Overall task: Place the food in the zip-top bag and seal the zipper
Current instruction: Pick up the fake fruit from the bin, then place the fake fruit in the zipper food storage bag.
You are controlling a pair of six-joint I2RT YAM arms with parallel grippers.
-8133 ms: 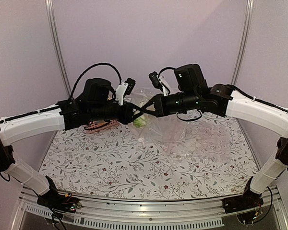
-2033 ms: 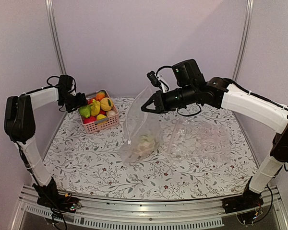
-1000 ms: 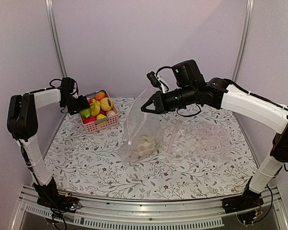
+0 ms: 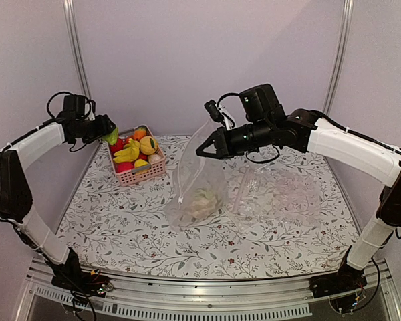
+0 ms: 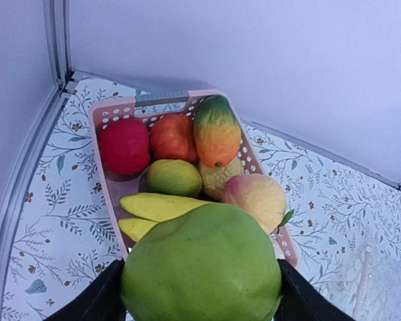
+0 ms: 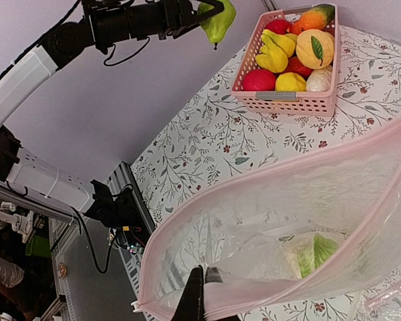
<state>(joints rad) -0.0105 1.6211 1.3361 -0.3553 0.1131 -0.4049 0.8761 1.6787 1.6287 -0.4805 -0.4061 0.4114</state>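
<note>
Green fruit (image 5: pixel 200 264) gripped aloft in the left claw (image 4: pixel 108 134) near the basket (image 4: pixel 139 175) — right claw (image 6: pixel 204 281) pinched shut on the bag (image 4: pixel 200 184) rim.

The left pincer (image 4: pixel 104 131), low among the fruit in the pink slatted plastic basket (image 4: pixel 142 175) a second ago, is now raised beside the basket's far left corner. It grips a smooth green rounded toy fruit (image 4: pixel 111 137) that is gone from the basket's left side. Since the earliest view this arm has drawn well away from the clear zip-top bag (image 4: pixel 200 180), which now hangs from the right pincer (image 4: pixel 203 151) alone, its bottom on the desk (image 4: pixel 120 227).
</note>
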